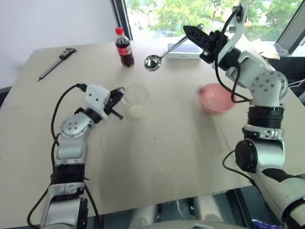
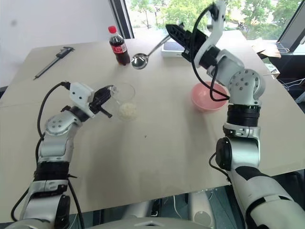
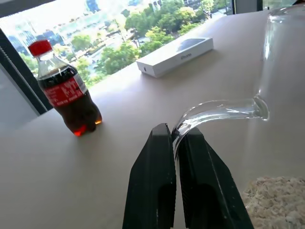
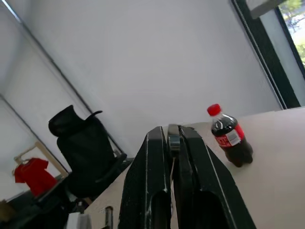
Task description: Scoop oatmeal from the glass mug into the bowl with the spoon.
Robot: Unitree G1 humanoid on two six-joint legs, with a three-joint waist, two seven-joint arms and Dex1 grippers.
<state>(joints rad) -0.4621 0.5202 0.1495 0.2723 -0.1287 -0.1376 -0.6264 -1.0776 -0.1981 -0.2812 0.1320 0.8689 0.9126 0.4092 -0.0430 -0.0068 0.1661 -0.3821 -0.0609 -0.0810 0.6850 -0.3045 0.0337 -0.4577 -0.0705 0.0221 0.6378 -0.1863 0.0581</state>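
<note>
Presently, the glass mug (image 1: pixel 135 98) is held upright left of centre in the left eye view, just above the beige counter (image 1: pixel 157 157). A small heap of oatmeal (image 1: pixel 137 111) lies at its bottom; in the left wrist view the pale flakes show at the lower right, seen through the clear wall. The bowl (image 1: pixel 217 98), pink and round, sits right of centre on the counter, well apart from the mug; no contents can be made out in it.

The left claw (image 1: pixel 119 101) reaches in from the lower left, roughly level, and is clenched on the mug's curved glass handle (image 3: pixel 217 110); the left wrist view shows the two black fingers (image 3: pixel 152 186) pressed together with the handle's end pinched between them.

The right claw (image 1: pixel 196 36) is raised at the upper middle of the frame, above the counter, angled upward and toward the left. It grasps the spoon (image 1: pixel 162 56) by the end of its handle; the round silver bowl of the spoon hangs lower left of the claw, just right of the cola bottle (image 1: pixel 124 47). The spoon's bowl looks empty.

A caliper (image 1: pixel 57 63) lies at the upper left of the counter, and a white box (image 3: pixel 176 56) lies at the far edge near the window.
</note>
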